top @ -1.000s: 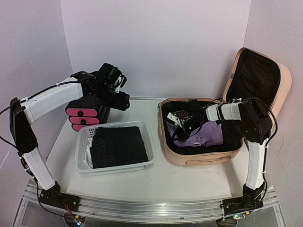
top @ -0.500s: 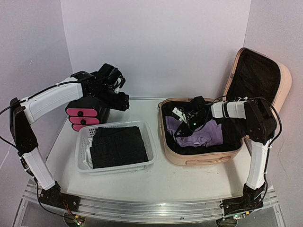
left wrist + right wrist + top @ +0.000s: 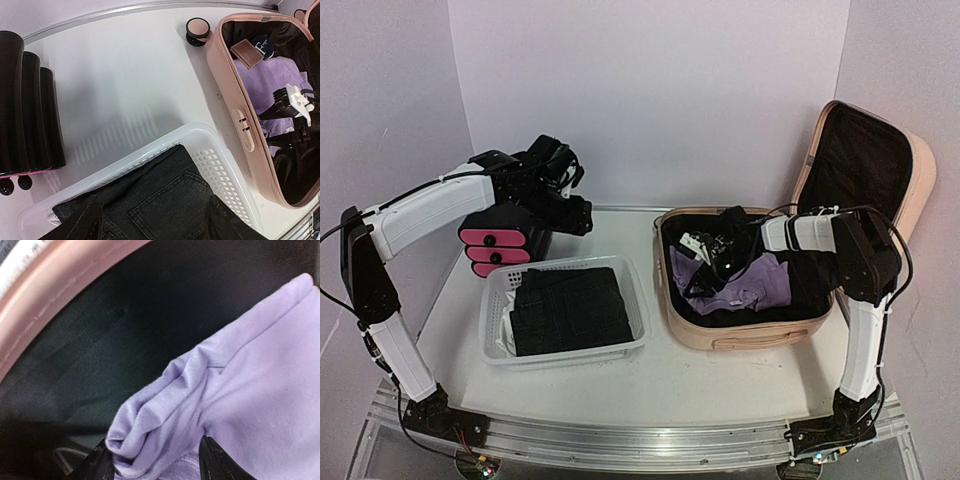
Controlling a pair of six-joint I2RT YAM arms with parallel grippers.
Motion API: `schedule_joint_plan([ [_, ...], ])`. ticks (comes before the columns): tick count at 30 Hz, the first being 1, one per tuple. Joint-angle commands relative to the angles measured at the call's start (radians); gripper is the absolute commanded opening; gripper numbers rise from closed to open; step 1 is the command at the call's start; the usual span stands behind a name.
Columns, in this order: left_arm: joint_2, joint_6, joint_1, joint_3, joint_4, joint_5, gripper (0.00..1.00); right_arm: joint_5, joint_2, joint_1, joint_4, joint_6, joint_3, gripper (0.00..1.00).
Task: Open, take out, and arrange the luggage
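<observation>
The right pincer (image 3: 157, 460) sits inside the luggage (image 3: 750, 338), spread, with a fold of the purple garment (image 3: 240, 370) lying between its tips. The left pincer (image 3: 157, 222) is also spread, high above the dark jeans (image 3: 170, 200) in the white basket (image 3: 220, 165). The luggage lies at the desk's (image 3: 720, 380) back right, its lid (image 3: 865, 150) upright near the right wall. Bare desk runs between basket and luggage and along the front edge. Both wrist views cut the fingers off; small items in the luggage's far corner are unclear.
</observation>
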Motion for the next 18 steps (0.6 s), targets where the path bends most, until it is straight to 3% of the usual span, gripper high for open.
schedule_joint_plan([
  [1,-0.056,0.0,0.005,0.01,-0.012,-0.005,0.69,0.072,0.033,0.033,0.005,-0.044,0.049,0.59],
  [5,-0.064,0.003,0.005,0.004,-0.014,-0.009,0.69,0.094,0.049,0.049,0.01,-0.068,0.055,0.64],
  [10,-0.068,-0.002,0.005,0.001,-0.014,-0.012,0.69,0.138,0.067,0.06,0.029,-0.075,0.063,0.61],
  [14,-0.067,-0.004,0.007,0.006,-0.016,-0.013,0.69,0.147,0.058,0.059,0.036,-0.067,0.059,0.46],
  [18,-0.071,-0.007,0.007,0.004,-0.018,-0.015,0.69,0.126,0.014,0.059,0.035,-0.053,0.023,0.37],
])
